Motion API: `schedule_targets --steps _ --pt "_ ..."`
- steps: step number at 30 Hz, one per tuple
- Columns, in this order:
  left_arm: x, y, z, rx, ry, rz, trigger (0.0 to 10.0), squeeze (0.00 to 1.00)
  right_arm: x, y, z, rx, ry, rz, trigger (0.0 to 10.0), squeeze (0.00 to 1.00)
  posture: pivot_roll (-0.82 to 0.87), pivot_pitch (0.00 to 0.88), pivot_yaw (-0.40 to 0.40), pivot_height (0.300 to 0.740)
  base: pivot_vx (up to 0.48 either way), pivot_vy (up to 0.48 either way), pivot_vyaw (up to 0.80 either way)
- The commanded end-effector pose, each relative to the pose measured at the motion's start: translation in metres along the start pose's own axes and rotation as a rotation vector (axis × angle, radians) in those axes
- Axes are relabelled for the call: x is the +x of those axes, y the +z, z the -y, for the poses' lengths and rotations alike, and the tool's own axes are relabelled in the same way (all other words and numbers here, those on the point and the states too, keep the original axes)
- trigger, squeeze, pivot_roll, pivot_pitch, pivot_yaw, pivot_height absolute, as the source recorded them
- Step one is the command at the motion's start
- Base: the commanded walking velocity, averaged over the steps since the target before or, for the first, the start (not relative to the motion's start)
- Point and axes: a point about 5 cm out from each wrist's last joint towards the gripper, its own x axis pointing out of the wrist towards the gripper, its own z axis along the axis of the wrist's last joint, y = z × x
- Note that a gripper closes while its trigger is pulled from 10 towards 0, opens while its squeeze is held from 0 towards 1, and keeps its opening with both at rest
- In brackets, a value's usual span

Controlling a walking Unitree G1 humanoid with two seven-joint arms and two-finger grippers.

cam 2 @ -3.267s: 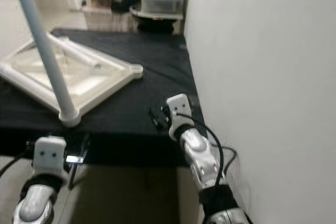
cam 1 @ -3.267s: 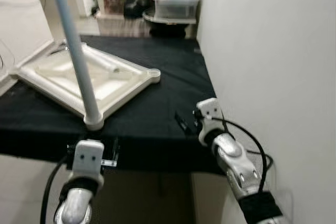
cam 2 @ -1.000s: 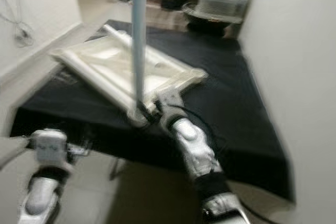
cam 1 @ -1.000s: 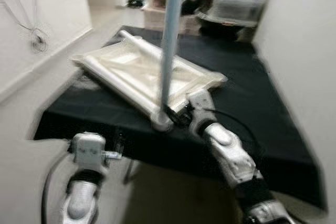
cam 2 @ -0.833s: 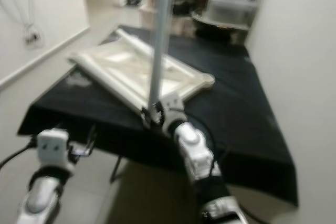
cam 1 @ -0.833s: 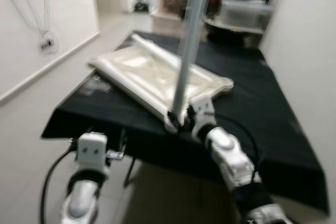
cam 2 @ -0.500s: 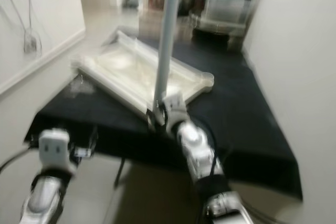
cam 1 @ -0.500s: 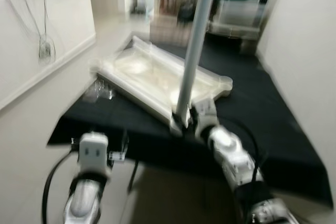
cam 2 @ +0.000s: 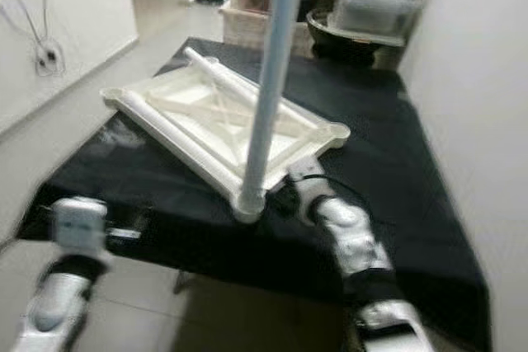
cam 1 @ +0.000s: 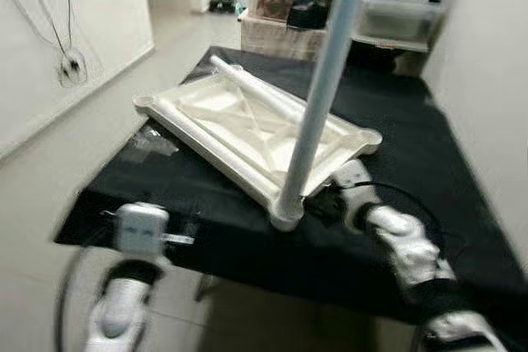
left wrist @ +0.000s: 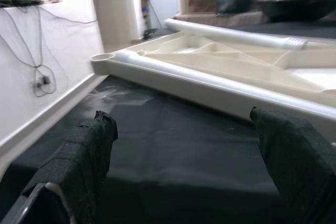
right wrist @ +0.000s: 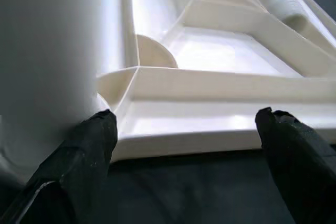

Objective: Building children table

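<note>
A white children's table top (cam 1: pixel 239 121) lies upside down on a black-covered table (cam 1: pixel 412 146). One pale grey leg (cam 1: pixel 318 105) stands in its near corner socket (cam 1: pixel 285 218). A second leg (cam 1: pixel 256 92) lies loose across the far side. My right gripper (cam 1: pixel 323 204) is open just right of the standing leg's base; in the right wrist view one finger (right wrist: pixel 86 142) touches the leg (right wrist: pixel 47 51), and the top's rim (right wrist: pixel 210 135) spans the gap. My left gripper (left wrist: pixel 181 116) is open and holds nothing, low at the table's front edge, facing the top's long side (left wrist: pixel 220 85).
A white wall (cam 1: pixel 495 80) borders the table's right side. Another wall with hanging cables (cam 1: pixel 70 63) is across the floor to the left. Storage boxes and bins (cam 1: pixel 388 14) stand behind the table's far end. Crumpled clear plastic (cam 1: pixel 157 142) lies left of the top.
The whole view has shifted as I moved round the table. My right gripper went from the table's right front edge to the standing leg's base. The left arm stays low.
</note>
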Motion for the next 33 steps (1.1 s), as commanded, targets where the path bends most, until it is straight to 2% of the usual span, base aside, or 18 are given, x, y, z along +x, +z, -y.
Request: schedule_targets --steps 1,2,3,6,7,8,9,11,12,14,16,18,21,24,33 --pt "-0.001 -0.001 0.006 -0.006 -0.028 -0.007 10.0 0.00 -0.020 -0.015 0.007 -0.065 0.095 -0.050 10.0 0.00 0.09 0.000 -0.102 0.740 0.000 0.000 0.00" --pt "0.000 -0.002 0.007 -0.004 -0.032 -0.007 10.0 0.00 -0.029 -0.020 0.009 -0.131 0.162 -0.084 10.0 0.00 0.09 0.000 -0.101 0.740 0.000 0.000 0.00" --pt "0.001 -0.002 0.007 -0.004 -0.034 -0.006 10.0 0.00 -0.030 -0.020 0.016 -0.175 0.144 -0.116 10.0 0.00 0.09 0.000 -0.099 0.740 0.000 0.000 0.00" --pt "0.002 -0.002 0.007 -0.003 -0.033 -0.005 10.0 0.00 -0.029 -0.020 0.021 -0.194 0.117 -0.131 10.0 0.00 0.09 0.000 -0.099 0.740 0.000 0.000 0.00" --pt "0.003 -0.001 0.006 -0.002 -0.027 -0.004 10.0 0.00 -0.022 -0.014 0.030 -0.160 0.012 -0.131 10.0 0.00 0.09 0.000 -0.099 0.740 0.000 0.000 0.00" --pt "0.004 -0.001 0.006 -0.006 -0.021 0.000 10.0 0.00 -0.010 -0.002 0.043 -0.086 -0.184 -0.092 10.0 0.00 0.10 0.000 -0.106 0.740 0.000 0.000 0.00" --pt "0.004 -0.001 0.006 -0.006 -0.021 0.000 10.0 0.00 -0.010 -0.002 0.043 -0.086 -0.184 -0.092 10.0 0.00 0.10 0.000 -0.106 0.740 0.000 0.000 0.00" --pt "0.004 0.000 0.006 -0.004 -0.017 0.008 10.0 0.00 0.005 0.017 0.052 0.032 -0.416 -0.018 10.0 0.00 0.11 0.000 -0.111 0.740 0.122 0.000 0.00" --pt "0.004 0.000 0.006 -0.004 -0.017 0.008 10.0 0.00 0.005 0.017 0.052 0.032 -0.416 -0.018 10.0 0.00 0.11 0.000 -0.111 0.740 0.244 0.000 0.00" --pt "0.003 0.000 0.006 0.002 -0.019 0.013 10.0 0.00 0.013 0.030 0.047 0.100 -0.497 0.057 10.0 0.00 0.11 0.000 -0.111 0.740 0.292 0.000 0.00" --pt "0.003 0.000 0.006 0.002 -0.019 0.013 10.0 0.00 0.013 0.030 0.047 0.100 -0.497 0.057 10.0 0.00 0.11 0.000 -0.111 0.740 0.296 0.000 0.00" --pt "0.003 0.001 0.006 -0.002 -0.021 0.016 10.0 0.00 0.022 0.040 0.031 0.130 -0.468 0.135 10.0 0.00 0.12 0.000 -0.115 0.740 0.296 0.000 0.00" --pt "0.003 0.001 0.007 -0.004 -0.022 0.017 10.0 0.00 0.025 0.043 0.025 0.137 -0.444 0.162 10.0 0.00 0.12 0.000 -0.115 0.740 0.310 0.000 0.00" --pt "0.002 0.001 0.009 -0.012 -0.027 0.017 10.0 0.00 0.031 0.047 0.011 0.097 -0.328 0.206 10.0 0.00 0.11 0.000 -0.117 0.740 0.329 0.000 0.00" --pt "0.002 -0.001 0.012 -0.014 -0.034 0.008 10.0 0.00 0.036 0.048 0.011 0.073 -0.339 0.201 10.0 0.00 0.11 0.000 -0.122 0.740 0.316 0.000 0.00"
